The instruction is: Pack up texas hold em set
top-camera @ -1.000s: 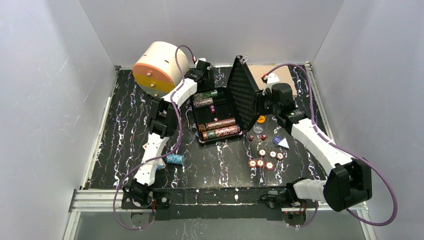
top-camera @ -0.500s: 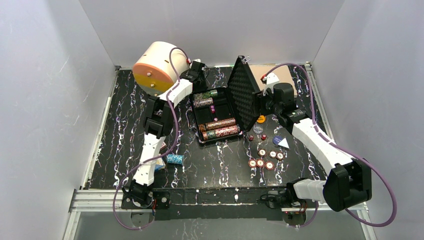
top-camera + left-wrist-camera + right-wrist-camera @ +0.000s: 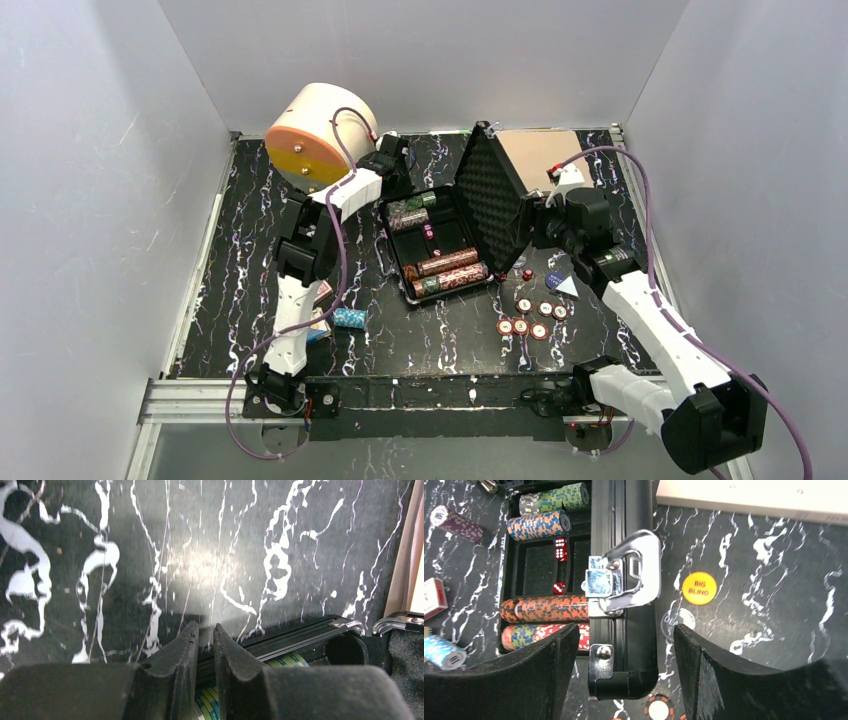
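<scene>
Since a second ago the briefcase (image 3: 440, 232) has slid slightly toward the lower right of the top view. The right arm has pulled rightward, uncovering the tan board (image 3: 535, 150), and the left pincer (image 3: 205, 635) has closed. It now pinches the base's far rim in the upper middle of the frame, with only a thin slit between its fingers (image 3: 177, 652). The right pincer (image 3: 625, 628) stands wide open, one finger on each side of the raised lid's edge with its silver latch (image 3: 626, 575), touching neither side. The briefcase lies open mid-counter (image 3: 250, 250), with chip rows (image 3: 544, 608) and red dice (image 3: 560, 548) inside. Loose chips (image 3: 522, 325) lie at its lower right, and the BIG BLIND button (image 3: 699, 588) lies just right of the lid.
</scene>
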You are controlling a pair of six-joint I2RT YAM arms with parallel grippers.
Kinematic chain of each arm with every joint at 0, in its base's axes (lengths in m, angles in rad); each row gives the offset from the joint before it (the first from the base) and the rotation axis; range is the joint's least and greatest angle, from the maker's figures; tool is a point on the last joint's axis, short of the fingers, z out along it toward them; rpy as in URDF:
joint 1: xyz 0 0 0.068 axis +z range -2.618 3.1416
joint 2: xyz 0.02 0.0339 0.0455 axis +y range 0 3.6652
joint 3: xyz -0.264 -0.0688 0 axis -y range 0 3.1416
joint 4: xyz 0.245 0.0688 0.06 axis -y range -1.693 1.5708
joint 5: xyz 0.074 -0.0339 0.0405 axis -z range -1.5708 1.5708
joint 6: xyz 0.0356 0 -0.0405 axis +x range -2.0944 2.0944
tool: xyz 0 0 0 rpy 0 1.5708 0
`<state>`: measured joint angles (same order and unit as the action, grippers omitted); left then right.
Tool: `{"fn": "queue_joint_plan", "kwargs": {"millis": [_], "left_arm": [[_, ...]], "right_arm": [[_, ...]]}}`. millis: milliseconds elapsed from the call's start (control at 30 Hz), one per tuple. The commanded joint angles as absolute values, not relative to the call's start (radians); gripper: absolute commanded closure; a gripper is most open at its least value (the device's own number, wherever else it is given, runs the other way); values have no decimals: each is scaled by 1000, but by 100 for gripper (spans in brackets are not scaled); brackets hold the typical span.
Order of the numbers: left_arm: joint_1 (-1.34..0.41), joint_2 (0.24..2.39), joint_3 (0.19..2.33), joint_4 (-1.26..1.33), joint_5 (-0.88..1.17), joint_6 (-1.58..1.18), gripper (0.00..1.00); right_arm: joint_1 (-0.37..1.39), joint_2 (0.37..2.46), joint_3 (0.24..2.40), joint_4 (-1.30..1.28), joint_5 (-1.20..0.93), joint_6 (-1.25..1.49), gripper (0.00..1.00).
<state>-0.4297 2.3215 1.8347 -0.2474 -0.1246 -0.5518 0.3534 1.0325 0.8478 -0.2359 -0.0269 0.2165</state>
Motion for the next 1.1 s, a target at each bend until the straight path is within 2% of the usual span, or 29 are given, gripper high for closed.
{"fn": "queue_joint_plan", "kwargs": {"millis": [0, 133, 233, 267, 333, 433, 567, 733, 1067], "left_arm": [[-528, 2283, 1661, -535, 0, -604, 84], [-532, 2204, 1548, -493, -2, -647, 84], [-532, 2160, 1490, -478, -12, -659, 84], [-532, 2145, 1474, -475, -15, -665, 84], [-532, 2111, 1430, -453, -23, -681, 84], [-532, 2055, 1355, -397, -39, -706, 84], [-531, 2036, 1325, -382, -40, -709, 84], [-529, 2025, 1319, -383, -35, -699, 83], [-529, 1996, 1251, -387, -14, -685, 84]], "right_arm": [[351, 973, 803, -294, -42, 327, 23], [351, 922, 802, -376, -64, 403, 17], [351, 905, 795, -450, -30, 463, 17], [351, 898, 789, -465, -12, 476, 23], [351, 877, 751, -432, -17, 465, 46], [351, 872, 709, -329, 47, 443, 57], [351, 923, 714, -216, 112, 353, 65], [348, 1037, 791, -101, 99, 194, 66], [331, 1281, 963, -18, -88, 3, 63]]}}
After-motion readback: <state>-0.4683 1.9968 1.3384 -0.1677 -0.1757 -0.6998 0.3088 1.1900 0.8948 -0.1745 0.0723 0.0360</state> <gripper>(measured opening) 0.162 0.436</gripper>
